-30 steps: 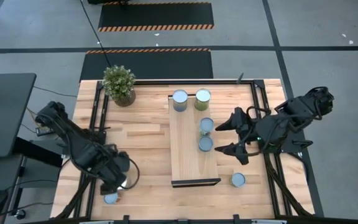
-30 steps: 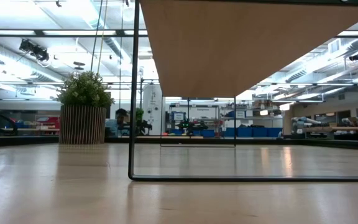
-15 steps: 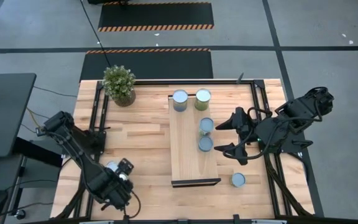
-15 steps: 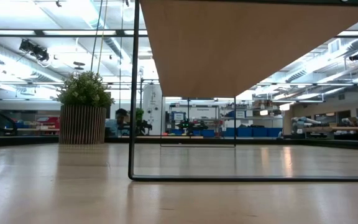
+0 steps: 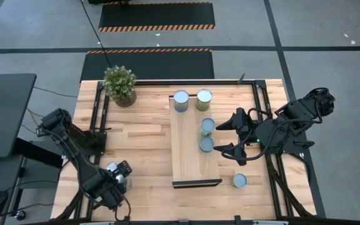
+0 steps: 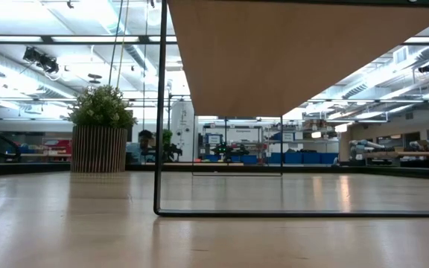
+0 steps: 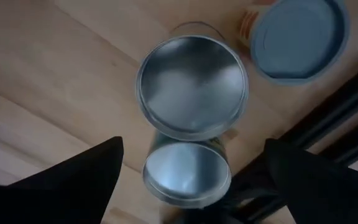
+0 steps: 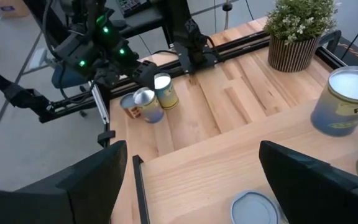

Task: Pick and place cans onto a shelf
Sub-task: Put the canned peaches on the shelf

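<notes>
- Four cans stand on the shelf, the light-wood plank running down the middle of the high view: one can and a greenish can side by side at the plank's upper end, a third can and a fourth can lower down along its right edge.
- One lone can sits on the tabletop at lower right of the high view, just right of the shelf's dark front edge.
- Three cans are clustered at lower left of the high view, mostly hidden under the left arm; the left wrist view shows two metal-topped cans touching, and a can with a grey lid just beside them at upper right.
- The left gripper hangs over that cluster, its dark fingers spread wide to either side of the nearest can, gripping nothing.
- The right gripper sits right of the shelf at mid-frame in the high view, near the third and fourth cans, fingers wide apart and empty.
- The right wrist view shows the far cluster of cans beneath the other arm.
- A potted plant stands at upper left of the tabletop, well apart from all the cans.
- The low view shows the shelf's underside, its thin black frame and the plant's slatted pot.
</notes>
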Tool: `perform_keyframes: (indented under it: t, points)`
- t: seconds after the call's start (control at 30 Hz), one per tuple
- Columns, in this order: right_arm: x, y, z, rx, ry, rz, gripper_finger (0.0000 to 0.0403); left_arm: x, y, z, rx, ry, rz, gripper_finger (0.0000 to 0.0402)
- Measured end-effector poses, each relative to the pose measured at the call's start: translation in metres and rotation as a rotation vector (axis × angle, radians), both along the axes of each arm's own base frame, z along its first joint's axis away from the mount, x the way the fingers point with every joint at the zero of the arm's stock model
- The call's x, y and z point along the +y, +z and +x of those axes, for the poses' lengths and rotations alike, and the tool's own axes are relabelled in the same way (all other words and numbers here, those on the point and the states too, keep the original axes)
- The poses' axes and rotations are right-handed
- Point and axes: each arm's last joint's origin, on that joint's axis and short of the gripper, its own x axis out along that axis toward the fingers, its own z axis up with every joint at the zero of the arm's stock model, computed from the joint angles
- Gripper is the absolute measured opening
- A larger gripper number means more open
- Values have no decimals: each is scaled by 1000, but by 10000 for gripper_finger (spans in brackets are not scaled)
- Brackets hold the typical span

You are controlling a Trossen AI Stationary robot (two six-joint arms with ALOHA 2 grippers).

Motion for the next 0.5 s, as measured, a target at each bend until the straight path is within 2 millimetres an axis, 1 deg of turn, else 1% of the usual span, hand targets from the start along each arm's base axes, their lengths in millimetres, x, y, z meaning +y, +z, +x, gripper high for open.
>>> perform_keyframes:
  t: [0.1, 0.27, 0.5]
  points:
    - [0, 0, 0, 0, -4, 7, 373, 1, -10, -3, 19, -57, 10, 396]
    - [0, 0, 0, -7, -25, 16, 373, -1, -23, -4, -7, -122, 17, 396]
    - [-3, 0, 2, -11, -48, 38, 373, -1, -32, -1, -82, -129, 31, 396]
